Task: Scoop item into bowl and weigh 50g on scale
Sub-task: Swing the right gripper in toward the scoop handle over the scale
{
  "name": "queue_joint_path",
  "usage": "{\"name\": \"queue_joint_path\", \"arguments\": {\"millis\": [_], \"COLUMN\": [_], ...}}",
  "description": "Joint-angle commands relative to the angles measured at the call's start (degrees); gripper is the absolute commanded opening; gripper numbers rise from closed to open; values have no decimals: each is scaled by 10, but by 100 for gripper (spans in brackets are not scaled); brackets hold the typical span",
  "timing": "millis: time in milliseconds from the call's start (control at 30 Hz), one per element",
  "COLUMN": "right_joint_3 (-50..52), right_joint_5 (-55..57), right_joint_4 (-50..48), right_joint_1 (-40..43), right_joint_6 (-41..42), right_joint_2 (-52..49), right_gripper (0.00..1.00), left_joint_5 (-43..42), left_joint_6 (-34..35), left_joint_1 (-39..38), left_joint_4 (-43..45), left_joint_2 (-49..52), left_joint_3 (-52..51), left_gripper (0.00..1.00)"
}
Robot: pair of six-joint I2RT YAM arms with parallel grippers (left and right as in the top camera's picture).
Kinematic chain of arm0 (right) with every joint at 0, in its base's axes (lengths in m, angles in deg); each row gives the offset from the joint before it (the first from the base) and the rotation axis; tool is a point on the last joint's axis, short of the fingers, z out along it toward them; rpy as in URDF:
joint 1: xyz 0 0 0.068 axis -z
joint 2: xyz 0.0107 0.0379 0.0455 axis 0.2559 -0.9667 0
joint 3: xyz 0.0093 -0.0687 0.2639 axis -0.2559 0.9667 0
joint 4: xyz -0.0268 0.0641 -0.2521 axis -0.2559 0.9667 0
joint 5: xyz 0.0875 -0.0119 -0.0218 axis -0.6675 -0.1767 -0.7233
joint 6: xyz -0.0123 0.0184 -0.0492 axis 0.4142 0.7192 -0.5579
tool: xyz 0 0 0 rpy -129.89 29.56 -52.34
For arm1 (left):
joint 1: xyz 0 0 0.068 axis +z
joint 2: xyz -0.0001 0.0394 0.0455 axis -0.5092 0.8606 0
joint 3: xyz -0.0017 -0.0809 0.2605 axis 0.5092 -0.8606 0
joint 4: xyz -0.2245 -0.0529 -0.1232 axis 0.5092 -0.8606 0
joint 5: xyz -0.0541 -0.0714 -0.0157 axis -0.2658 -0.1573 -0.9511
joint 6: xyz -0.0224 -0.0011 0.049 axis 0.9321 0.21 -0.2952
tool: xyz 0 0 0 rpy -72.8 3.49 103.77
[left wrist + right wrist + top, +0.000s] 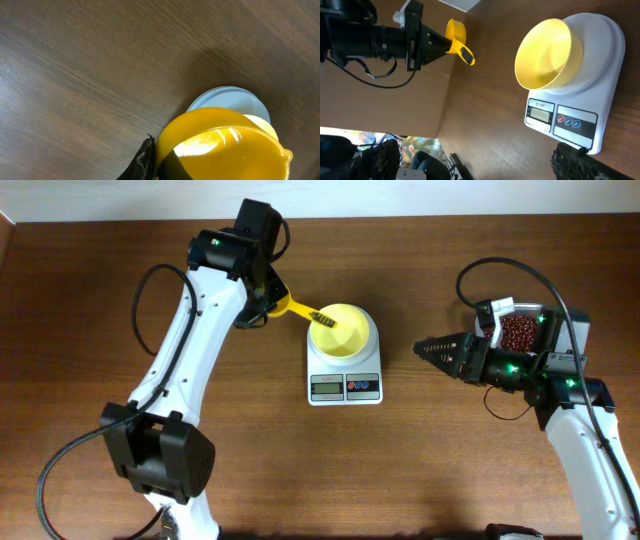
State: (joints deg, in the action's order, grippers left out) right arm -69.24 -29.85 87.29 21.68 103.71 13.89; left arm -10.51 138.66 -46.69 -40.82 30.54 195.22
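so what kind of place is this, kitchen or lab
Probably a robotics lab bench, not a kitchen: robot arms at a wooden table, the left gripper holding a yellow scoop, a digital scale carrying a yellow bowl.

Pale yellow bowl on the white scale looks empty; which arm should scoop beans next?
Probably left: the left gripper holds the yellow plastic scoop beside the pale yellow bowl. The right gripper is empty, though nearer the small red-brown beans.

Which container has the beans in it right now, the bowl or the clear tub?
The clear tub on the far right, heaped with red-brown beans; the yellow bowl on the scale is empty.
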Motion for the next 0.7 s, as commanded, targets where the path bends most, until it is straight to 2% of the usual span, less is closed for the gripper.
{"name": "queue_joint_path", "arguments": {"millis": [0,200,333,533,667], "right_joint_3": [-11,-11,-11,-11,-11], "right_joint_5": [-18,-11,9,22,22], "right_joint_4": [-4,-19,-61,-95,-95], "right_joint_1": [-9,-55,-76,-88,-88], "right_joint_6": [-4,-3,42,52,52], "right_joint_2": [-3,-3,-3,-4,-4], "right_gripper": [99,99,99,99,99], "left_joint_5": [-19,-19,-24,-97,-110], "left_joint_6": [20,80,124,130,134], "left_joint_1": [-2,-2,-2,-5,-26], "left_joint_4": [1,1,1,1,1], "left_joint_2": [-10,-10,-10,-10,-10], "left_joint_3": [12,12,12,12,12], "left_gripper": [5,0,0,0,0]}}
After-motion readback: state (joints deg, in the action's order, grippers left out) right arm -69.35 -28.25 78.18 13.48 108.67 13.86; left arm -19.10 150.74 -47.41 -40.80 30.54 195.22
